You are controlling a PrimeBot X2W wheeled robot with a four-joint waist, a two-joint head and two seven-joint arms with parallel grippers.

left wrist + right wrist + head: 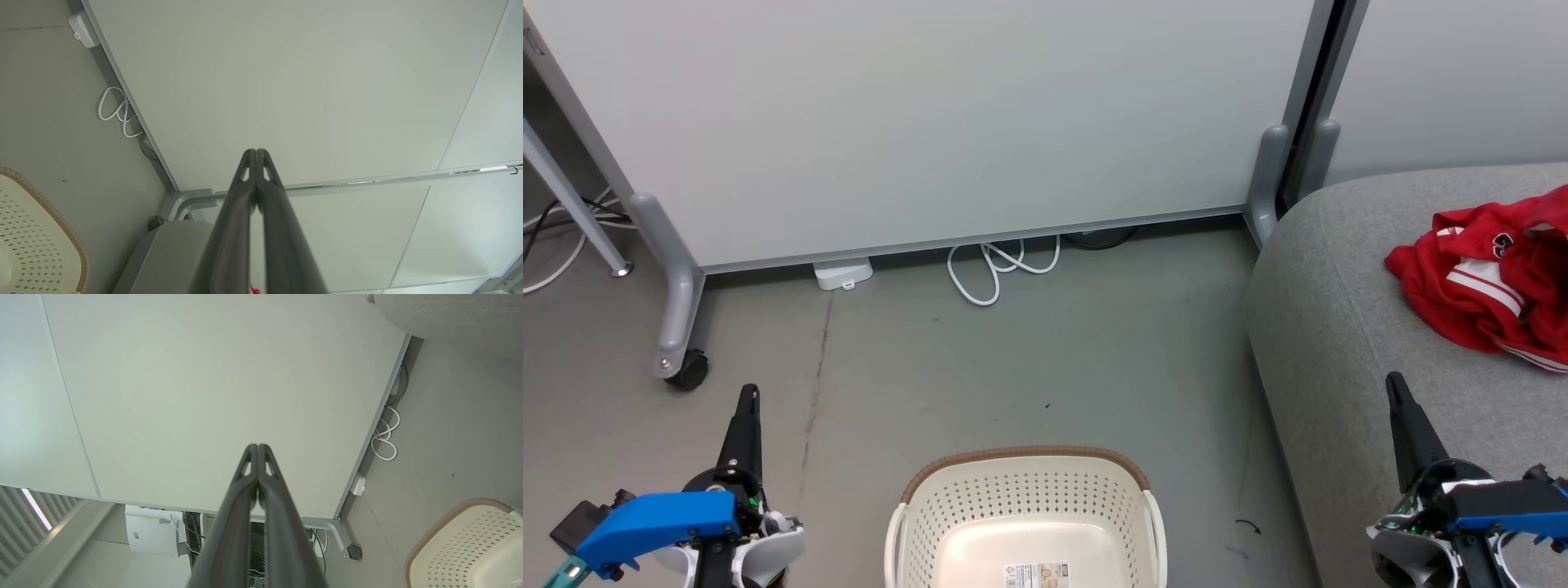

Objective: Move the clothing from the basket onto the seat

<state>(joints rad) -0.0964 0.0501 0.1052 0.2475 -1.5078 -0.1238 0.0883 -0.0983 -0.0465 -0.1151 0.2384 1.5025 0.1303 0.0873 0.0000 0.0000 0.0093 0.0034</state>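
On the grey seat (1339, 343) at the right lay the red clothing (1478, 278), maybe two pieces in one heap. The basket (1021, 490) sat on the floor (1045, 367). The left gripper (749, 394) and right gripper (1395, 380) had their fingers pressed together, holding nothing.

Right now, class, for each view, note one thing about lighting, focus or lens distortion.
Head view: even, soft light, clothing sharp on the seat. Left wrist view: left claw blurs toward the bottom edge. Right wrist view: bright strip lower left; partition edges slant with the wide lens.
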